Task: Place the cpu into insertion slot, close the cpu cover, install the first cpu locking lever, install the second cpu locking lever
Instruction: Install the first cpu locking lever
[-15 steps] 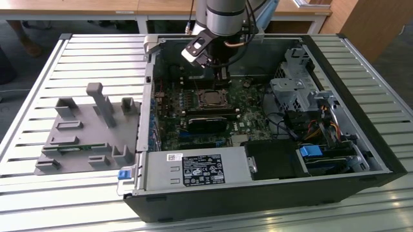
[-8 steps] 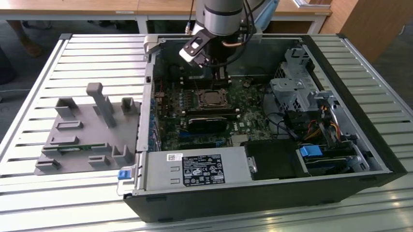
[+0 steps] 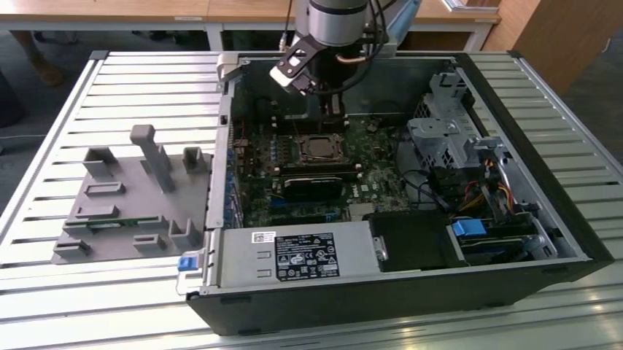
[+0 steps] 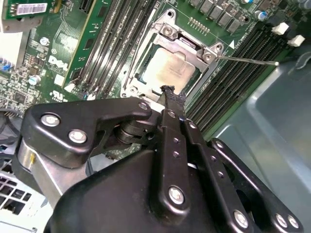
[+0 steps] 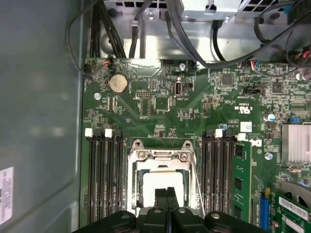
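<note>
Exterior view: an open black tower computer case [image 3: 574, 244] is seen lying on a slatted aluminium counter [image 3: 58, 306]. The small square dark insertion slot [image 3: 303, 149] is set into the green circuit board [image 3: 375, 189] inside the case. The black two-finger pincer [image 3: 329, 125] of the grey arm is lowered into the case and is positioned directly above the far edge of the insertion slot. A grey moulded parts fixture [image 3: 127, 197] is located on the counter outside the case, well apart from the insertion slot, toward the exterior view's left.

In both wrist views the flat square cpu [image 4: 167, 73] [image 5: 155, 184] with its dull silver-grey metal face is seen seated in the insertion slot. The thin silver metal cpu cover [image 4: 187, 41] [image 5: 160, 156] is laid down over it, and the cpu face is exposed through the large square window.

The pincer [image 4: 171, 93] [image 5: 166, 195] is shown closed, its fingertips [image 4: 170, 99] pressed together with nothing held between them. The tips are placed at the edge of the cpu cover, over the border of the insertion slot. Whether contact is made with the cover cannot be told.

A thin silver wire locking lever [image 4: 248, 59] is seen running outward from a corner of the insertion slot, across the long narrow black memory slots [image 4: 238, 80] just beside it. A round silver coin cell [image 5: 118, 83] is mounted on the board well apart from the insertion slot.
</note>
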### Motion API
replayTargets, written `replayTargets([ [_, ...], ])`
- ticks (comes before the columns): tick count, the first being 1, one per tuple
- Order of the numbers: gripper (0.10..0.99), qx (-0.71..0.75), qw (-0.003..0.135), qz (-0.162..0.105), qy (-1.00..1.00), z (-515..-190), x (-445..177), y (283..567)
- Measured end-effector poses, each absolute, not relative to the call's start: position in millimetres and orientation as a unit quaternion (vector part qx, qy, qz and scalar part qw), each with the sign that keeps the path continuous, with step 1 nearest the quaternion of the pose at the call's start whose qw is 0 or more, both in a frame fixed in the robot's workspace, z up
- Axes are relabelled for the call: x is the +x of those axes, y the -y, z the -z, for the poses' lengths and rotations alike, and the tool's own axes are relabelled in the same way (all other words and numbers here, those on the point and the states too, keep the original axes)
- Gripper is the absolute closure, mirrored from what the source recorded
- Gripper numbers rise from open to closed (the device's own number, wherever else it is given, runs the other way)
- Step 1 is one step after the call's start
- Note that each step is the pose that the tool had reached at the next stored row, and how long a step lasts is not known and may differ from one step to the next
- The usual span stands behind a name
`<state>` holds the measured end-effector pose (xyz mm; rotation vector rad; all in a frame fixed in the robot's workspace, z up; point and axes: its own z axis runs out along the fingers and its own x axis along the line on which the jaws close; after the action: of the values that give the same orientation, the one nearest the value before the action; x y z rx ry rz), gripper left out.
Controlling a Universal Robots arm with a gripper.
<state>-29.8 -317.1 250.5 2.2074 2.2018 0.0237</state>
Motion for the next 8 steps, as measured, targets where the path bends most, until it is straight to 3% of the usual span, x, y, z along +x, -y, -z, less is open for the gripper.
replayTargets([
  [8,0.980,0.708,0.012,-0.008,-0.706,-270.1,-29.8,317.1],
])
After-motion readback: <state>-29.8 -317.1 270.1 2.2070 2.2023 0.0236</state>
